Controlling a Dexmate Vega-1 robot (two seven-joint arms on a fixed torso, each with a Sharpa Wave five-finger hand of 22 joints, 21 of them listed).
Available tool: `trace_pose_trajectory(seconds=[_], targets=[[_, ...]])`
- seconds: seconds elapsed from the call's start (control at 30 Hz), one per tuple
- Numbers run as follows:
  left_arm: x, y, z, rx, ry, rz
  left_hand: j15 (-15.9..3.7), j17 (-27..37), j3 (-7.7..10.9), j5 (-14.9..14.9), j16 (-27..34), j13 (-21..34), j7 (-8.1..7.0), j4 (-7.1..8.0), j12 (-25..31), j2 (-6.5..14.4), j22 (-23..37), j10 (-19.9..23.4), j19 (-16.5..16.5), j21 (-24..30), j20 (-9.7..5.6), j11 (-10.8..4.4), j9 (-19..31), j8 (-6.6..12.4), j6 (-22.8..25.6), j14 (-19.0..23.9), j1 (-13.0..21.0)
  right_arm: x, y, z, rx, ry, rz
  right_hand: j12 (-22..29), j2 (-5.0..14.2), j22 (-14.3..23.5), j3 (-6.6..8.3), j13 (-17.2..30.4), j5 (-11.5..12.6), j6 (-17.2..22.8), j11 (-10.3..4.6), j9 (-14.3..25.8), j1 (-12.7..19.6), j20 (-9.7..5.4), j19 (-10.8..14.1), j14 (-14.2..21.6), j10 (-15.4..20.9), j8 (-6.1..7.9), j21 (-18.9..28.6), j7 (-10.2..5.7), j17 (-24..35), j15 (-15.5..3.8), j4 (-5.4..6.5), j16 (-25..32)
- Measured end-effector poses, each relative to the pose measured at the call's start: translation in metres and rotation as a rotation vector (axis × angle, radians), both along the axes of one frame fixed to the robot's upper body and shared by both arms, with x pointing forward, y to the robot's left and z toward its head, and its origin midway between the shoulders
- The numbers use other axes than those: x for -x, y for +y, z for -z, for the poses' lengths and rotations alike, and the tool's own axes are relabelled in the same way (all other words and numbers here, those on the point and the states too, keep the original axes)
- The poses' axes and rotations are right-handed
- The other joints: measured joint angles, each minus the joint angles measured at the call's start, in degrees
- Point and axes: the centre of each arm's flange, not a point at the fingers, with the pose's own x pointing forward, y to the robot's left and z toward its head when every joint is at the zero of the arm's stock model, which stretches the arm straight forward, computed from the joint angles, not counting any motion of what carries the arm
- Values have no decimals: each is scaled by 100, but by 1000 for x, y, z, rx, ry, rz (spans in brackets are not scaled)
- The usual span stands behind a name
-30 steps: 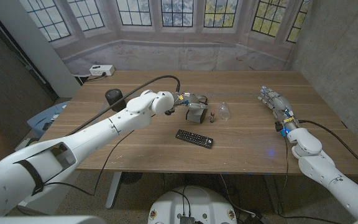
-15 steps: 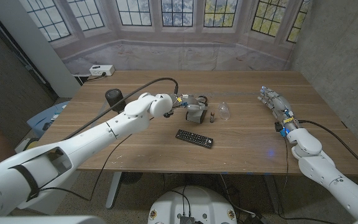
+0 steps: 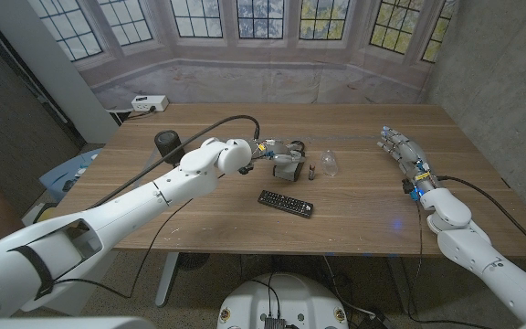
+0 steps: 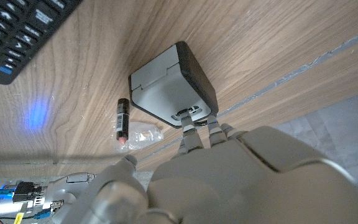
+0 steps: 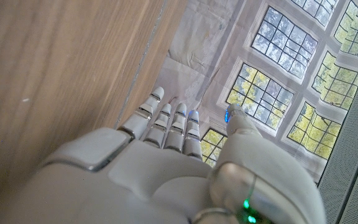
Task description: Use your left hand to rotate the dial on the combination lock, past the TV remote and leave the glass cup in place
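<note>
Reaching across the table (image 3: 199, 224) from the near left corner, the left hand (image 3: 277, 150) sits at the combination lock (image 3: 287, 166), a small grey-and-black box lying past the TV remote (image 3: 286, 203). In the left wrist view its fingertips (image 4: 194, 124) touch the lock's (image 4: 169, 84) near edge, right at a small fitting that is probably the dial; they do not pinch it. So the hand is at the lock for the turning, though whether that has begun or is still to come I cannot tell. The turning calls for a small, clean twist at the fingertips, with the lock's body kept from sliding over the wood.

Just right of the lock stands a small dark tube with a pinkish tip (image 4: 122, 123), and beside that the glass cup (image 3: 330, 162). The cup seems to hold nothing, though it is too small and clear to be certain. It lies on its side near enough that any sideways shove of the lock could nudge it.

Far to the right, the right hand (image 3: 405, 151) waits with fingers straight and loosely apart, holding nothing.
</note>
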Motion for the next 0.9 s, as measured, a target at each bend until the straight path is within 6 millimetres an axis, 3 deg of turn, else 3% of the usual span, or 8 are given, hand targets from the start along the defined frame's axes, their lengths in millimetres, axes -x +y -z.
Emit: trace_pose_trajectory(seconds=[0.9], targets=[[10, 0, -8, -1, -25, 9, 0, 0, 23, 0, 0, 13, 0, -24, 32, -12, 0, -5, 21, 0, 21, -10, 0, 0, 0, 0, 12, 0, 2, -3, 3, -2, -1, 0, 23, 0, 0, 0, 0, 0, 0, 0, 23, 0, 0, 0, 0, 0, 0, 0, 0, 0, 0, 0]])
